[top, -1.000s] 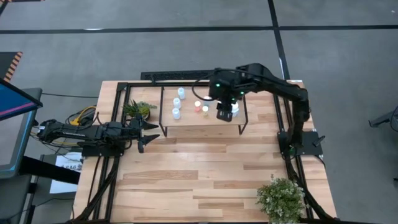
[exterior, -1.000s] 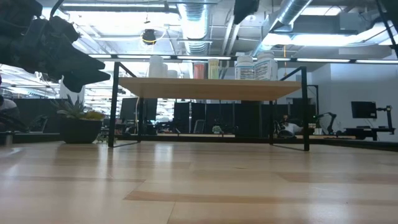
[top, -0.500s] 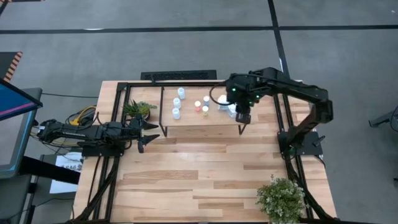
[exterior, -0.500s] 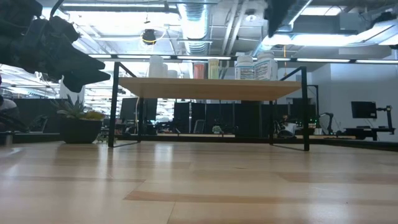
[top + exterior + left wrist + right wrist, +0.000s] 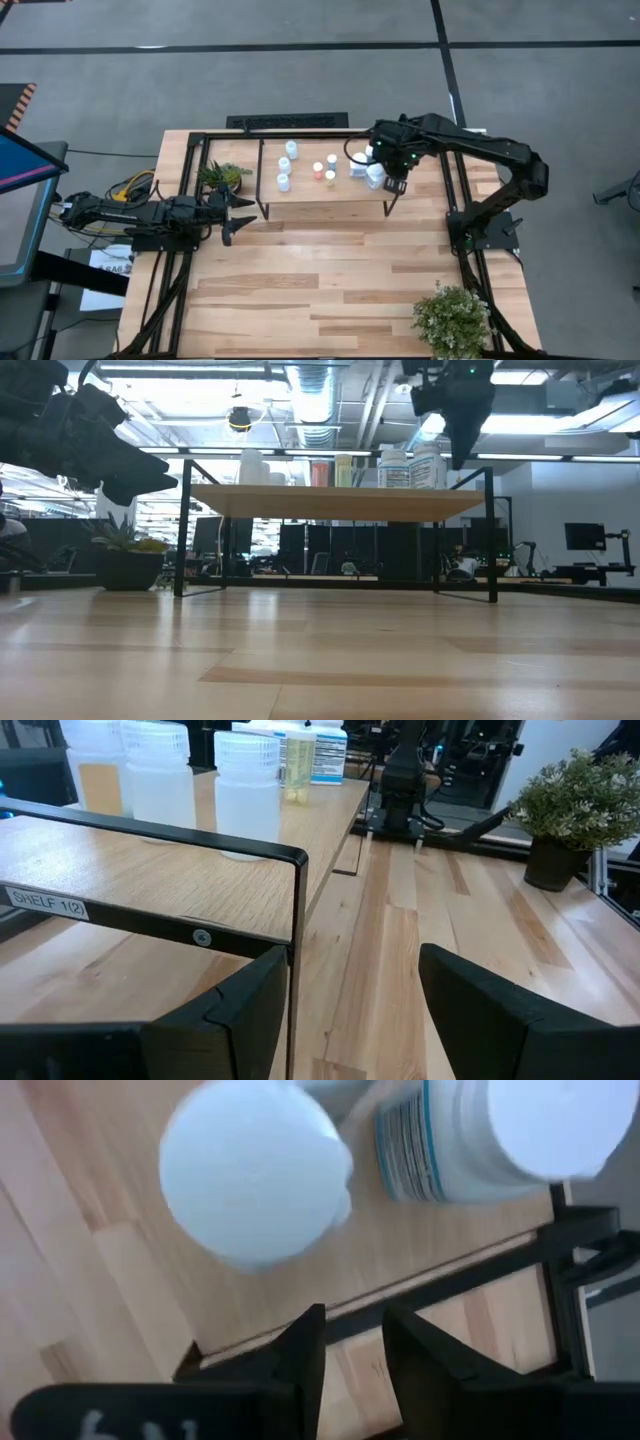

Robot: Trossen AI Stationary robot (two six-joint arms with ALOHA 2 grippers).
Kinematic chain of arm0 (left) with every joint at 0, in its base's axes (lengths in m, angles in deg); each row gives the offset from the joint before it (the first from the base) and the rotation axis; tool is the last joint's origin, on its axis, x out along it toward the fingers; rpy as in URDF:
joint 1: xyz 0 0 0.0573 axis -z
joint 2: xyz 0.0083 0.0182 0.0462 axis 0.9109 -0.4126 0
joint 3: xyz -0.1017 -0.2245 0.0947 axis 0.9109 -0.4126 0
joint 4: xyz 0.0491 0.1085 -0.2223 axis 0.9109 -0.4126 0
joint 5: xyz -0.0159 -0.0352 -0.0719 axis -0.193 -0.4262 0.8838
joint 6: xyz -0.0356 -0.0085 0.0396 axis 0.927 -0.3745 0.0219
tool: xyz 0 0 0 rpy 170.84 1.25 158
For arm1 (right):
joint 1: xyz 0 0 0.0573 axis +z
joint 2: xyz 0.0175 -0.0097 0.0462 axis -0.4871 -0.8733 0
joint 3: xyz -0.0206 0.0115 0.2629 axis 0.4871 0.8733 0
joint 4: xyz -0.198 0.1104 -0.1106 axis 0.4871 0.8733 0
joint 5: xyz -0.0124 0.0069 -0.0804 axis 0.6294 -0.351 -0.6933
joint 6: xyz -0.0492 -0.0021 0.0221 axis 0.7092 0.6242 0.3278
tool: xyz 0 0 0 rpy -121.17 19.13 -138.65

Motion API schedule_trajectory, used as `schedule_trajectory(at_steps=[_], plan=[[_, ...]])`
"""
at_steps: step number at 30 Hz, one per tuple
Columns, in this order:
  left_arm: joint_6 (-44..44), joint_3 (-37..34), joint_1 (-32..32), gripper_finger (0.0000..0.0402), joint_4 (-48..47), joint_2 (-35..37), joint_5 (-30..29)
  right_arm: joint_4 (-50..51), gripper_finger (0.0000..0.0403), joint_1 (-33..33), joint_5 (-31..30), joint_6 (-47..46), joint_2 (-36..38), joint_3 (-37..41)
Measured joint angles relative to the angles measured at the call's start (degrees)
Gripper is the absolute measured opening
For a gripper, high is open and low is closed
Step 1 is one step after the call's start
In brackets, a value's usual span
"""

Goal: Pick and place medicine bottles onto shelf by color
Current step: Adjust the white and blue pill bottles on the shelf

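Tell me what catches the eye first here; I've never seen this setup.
The shelf, a small raised board at the table's far side, carries a row of tiny bottles. The right claw hangs over the shelf's right end beside two white bottles, holding nothing. The left claw waits open at the table's left edge, by a potted plant.

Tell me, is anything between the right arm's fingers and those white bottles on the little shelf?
Nothing visible is. The right gripper hangs over the shelf's right end, right beside the white bottles. Its wrist view shows only bare wood and the shelf's black frame between its fingers and the nearest white bottle.
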Motion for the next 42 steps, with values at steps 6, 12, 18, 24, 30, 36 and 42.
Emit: schedule_trajectory(at_steps=[6, 12, 18, 24, 30, 36, 42], plan=[[-0.5, 0.0, 0.0, 0.0215, 0.0, 0.0, 0.0, -5.2, 0.0118, 0.1, 0.0, 0.0, 0.0, 0.4], [-0.6, 0.0, 0.0, 0.0215, 0.0, 0.0, 0.0, -5.4, 0.0118, 1.3, 0.0, 0.0, 0.0, 0.4], [-0.9, 0.0, 0.0, 0.0215, 0.0, 0.0, 0.0, -5.3, 0.0118, 4.1, 0.3, 0.0, 0.0, 0.4], [-0.9, 0.0, 0.0, 0.0215, 0.0, 0.0, 0.0, -7.8, 0.0118, 6.6, 0.5, -1.7, 0.0, 0.4], [-0.9, 0.0, 0.0, 0.0215, 0.0, 0.0, 0.0, -8.6, 0.0118, 8.2, 0.5, -3.3, 0.0, 0.3], [-0.9, 0.0, 0.0, 0.0215, 0.0, 0.0, 0.0, -9.3, 0.0118, 9.1, 2.2, -6.7, 0.0, 0.3], [-0.9, 0.0, 0.0, 0.0215, 0.0, 0.0, 0.0, -8.0, 0.0118, 9.2, 3.9, -9.9, 0.0, 0.3]])
